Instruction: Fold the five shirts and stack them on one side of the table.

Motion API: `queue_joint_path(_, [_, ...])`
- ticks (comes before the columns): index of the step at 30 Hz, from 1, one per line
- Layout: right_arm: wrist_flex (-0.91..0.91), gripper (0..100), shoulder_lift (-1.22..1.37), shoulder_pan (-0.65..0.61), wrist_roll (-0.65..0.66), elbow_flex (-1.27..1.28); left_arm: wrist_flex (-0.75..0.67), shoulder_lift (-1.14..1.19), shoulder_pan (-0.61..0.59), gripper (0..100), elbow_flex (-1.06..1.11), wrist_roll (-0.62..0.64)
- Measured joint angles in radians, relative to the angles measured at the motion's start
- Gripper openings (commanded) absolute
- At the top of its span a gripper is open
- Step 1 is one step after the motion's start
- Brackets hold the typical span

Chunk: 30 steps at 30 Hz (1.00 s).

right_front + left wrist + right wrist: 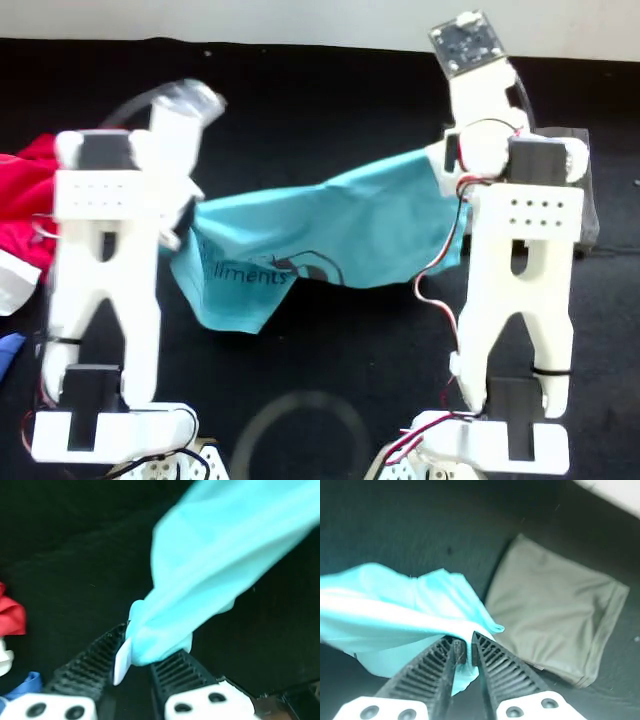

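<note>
We see the teal shirt (330,230) held up over the black table (300,110) and strung between the two arms. Its thin, soft cloth sags in a loose band with dark print across the lower part. The left gripper (145,649) pinches one bunched corner between its ridged black fingers, and a small white tag (121,662) pokes out beside the wad. The right gripper (466,641) is clamped on the opposite edge, its ribbed jaws nearly meeting over a thin fold. The right wrist view gives us a grey shirt (555,615) folded into a flat, smooth rectangle on the table just beyond the teal cloth; in the high view the arm covers most of it. The left wrist view adds crumpled red cloth (11,616) and a blue scrap (27,685) off to one side.
</note>
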Motion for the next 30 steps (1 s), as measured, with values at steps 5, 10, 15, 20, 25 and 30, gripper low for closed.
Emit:
queue_joint_path(5, [-0.046,0.5,0.000,0.000,0.000,0.115,-0.222,0.000,0.121,1,0.299,0.038])
queue_joint_path(10, [-0.072,0.6,0.000,0.002,0.000,0.203,-0.466,0.000,0.160,8,0.514,0.166])
queue_joint_path(15, [-0.081,0.6,0.000,0.002,0.000,0.209,-0.514,0.000,0.161,21,0.546,0.253])
queue_joint_path(20, [-0.081,0.6,0.000,0.002,0.000,0.209,-0.411,0.000,0.117,21,0.486,0.270])
queue_joint_path(25, [-0.081,0.6,0.000,0.002,0.000,0.209,-0.351,0.000,0.031,21,0.407,0.270])
queue_joint_path(30, [-0.081,0.6,0.000,0.002,0.000,0.209,-0.353,0.000,0.028,21,0.411,0.270])
